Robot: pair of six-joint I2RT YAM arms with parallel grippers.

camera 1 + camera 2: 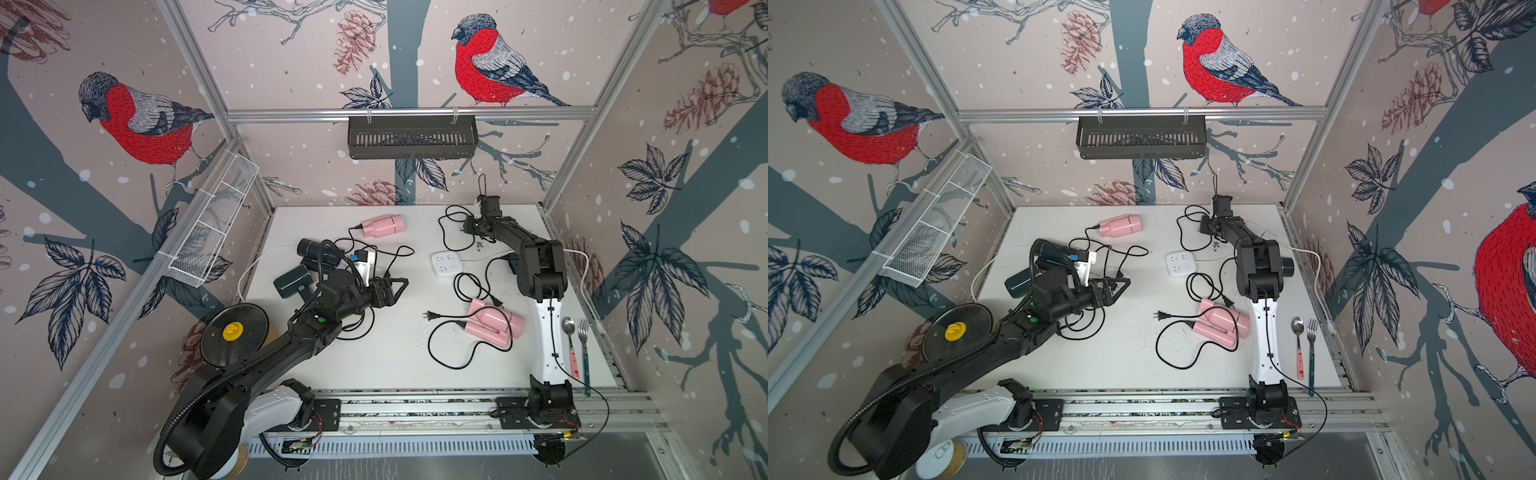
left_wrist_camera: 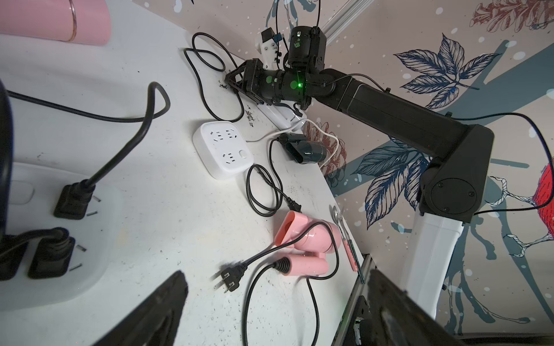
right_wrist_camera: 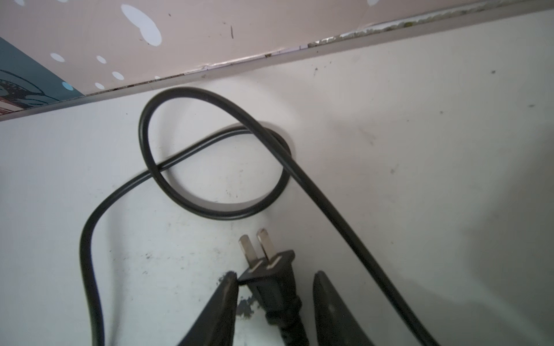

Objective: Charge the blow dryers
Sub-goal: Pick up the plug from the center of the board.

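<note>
"Right gripper (image 1: 471, 226) at the far wall, left gripper (image 1: 397, 286) over mid-table: where do the blow dryers (image 1: 316, 249) lie in both top views?"

"Two dark ones just behind the left gripper, a pink dryer (image 1: 382, 225) beyond it. A second pink dryer (image 1: 494, 324) lies much nearer the table's front edge than the right gripper, beside its forearm."

"And the left wrist view?"

"Left gripper's fingers (image 2: 168, 299) stand wide apart, holding nothing. A loose plug (image 2: 229, 278) lies just ahead of them beside that second pink dryer, and the white power strip (image 2: 223, 148) is farther ahead, sockets free."

"Right wrist view?"

"Right gripper straddles a black plug (image 3: 269, 287) on the table — one finger touching its corner, the other clear, so not clamped. Whose plug it is, I cannot tell."

"How will it handle?"

"The plug looks small, hard and light. It is best held across the moulded body behind the prongs, never by prongs or cord (image 3: 227, 214) — the cord looks springy and may drag its light, smooth dryer."
</note>
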